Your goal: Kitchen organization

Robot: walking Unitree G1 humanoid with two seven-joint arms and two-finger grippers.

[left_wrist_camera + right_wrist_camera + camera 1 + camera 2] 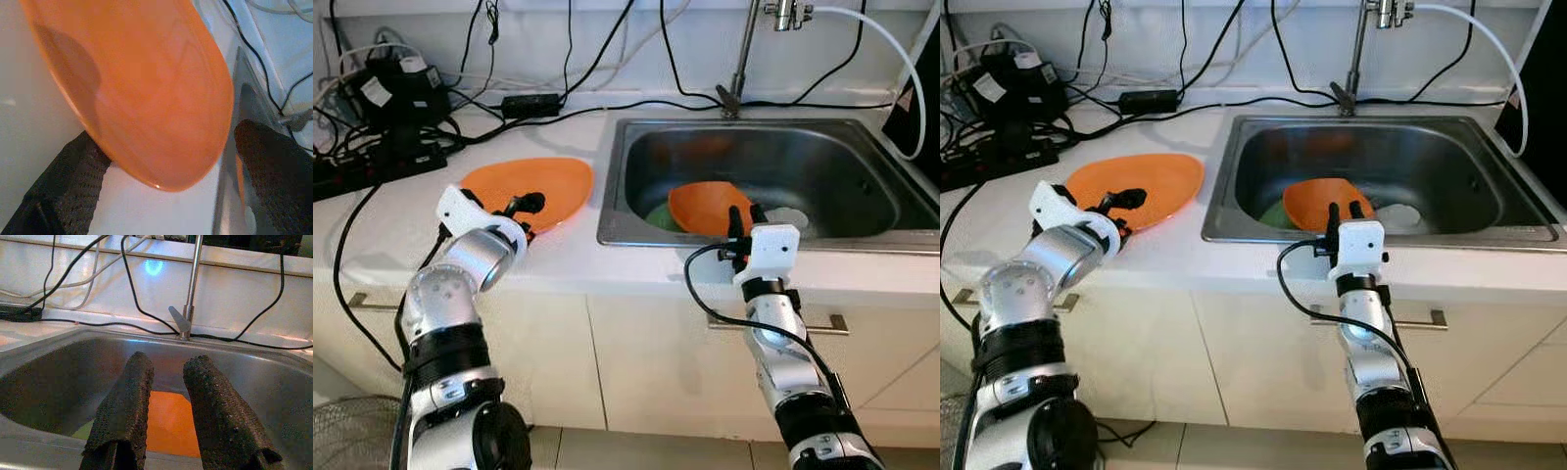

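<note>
The left gripper point(522, 208) sits at the near edge of the orange plate point(533, 188) on the white counter point(382, 211), fingers spread wide with one on each side of the rim, not closed on it. The right gripper point(744, 217) hovers at the front edge of the steel sink point(862, 176), fingers slightly parted and empty, above a second orange dish point(705, 206) that lies in the basin on a green plate point(658, 215).

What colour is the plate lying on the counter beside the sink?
Orange. The round orange plate on the white counter shows best in the left eye view.

Orange plate point(533, 188) on counter; another point(705, 206) in sink.
</note>
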